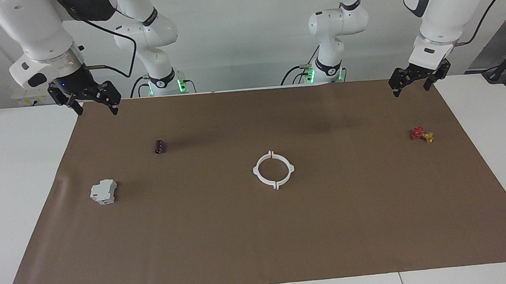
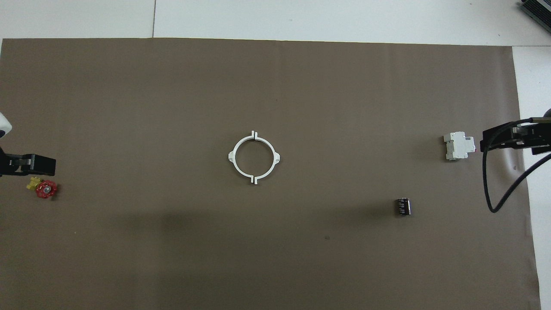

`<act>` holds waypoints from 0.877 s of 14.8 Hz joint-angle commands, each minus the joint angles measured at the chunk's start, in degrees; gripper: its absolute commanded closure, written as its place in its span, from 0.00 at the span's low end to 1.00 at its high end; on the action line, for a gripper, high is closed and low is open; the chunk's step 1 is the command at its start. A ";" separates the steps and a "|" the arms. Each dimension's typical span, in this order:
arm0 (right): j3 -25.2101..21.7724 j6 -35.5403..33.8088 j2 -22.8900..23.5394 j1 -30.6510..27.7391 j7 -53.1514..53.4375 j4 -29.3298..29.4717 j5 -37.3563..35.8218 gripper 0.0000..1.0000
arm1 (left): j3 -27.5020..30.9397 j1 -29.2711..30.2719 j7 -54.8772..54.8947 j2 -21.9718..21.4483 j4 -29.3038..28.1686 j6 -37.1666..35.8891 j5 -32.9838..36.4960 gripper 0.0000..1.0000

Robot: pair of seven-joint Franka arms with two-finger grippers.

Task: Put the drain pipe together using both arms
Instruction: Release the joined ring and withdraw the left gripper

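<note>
While my left gripper (image 1: 418, 82) and right gripper (image 1: 94, 103) hang empty with jaws wide over the surface's left and right ends, the ring (image 1: 273, 170) lies joined mid-mat.

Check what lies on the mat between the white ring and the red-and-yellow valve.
Nothing: in both views, only bare brown mat runs from the white ring to the red-and-yellow valve at the left arm's end of the table.
</note>
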 commanded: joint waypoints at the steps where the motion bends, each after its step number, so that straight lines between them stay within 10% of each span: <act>1: 0.01 0.65 -0.94 -0.22 -1.23 -1.16 -0.40 0.00 | -0.82 1.27 2.04 -0.63 -0.45 -0.46 -0.84 0.00; 9: 0.01 0.65 -0.94 -0.22 -1.23 -1.24 -0.40 0.00 | -0.47 0.66 1.86 0.77 -0.89 1.65 -0.84 0.00; 13: 0.01 0.65 -0.94 -0.22 -1.23 -1.16 -0.40 0.00 | -0.29 -0.57 1.68 6.30 9.36 -4.66 -1.28 0.00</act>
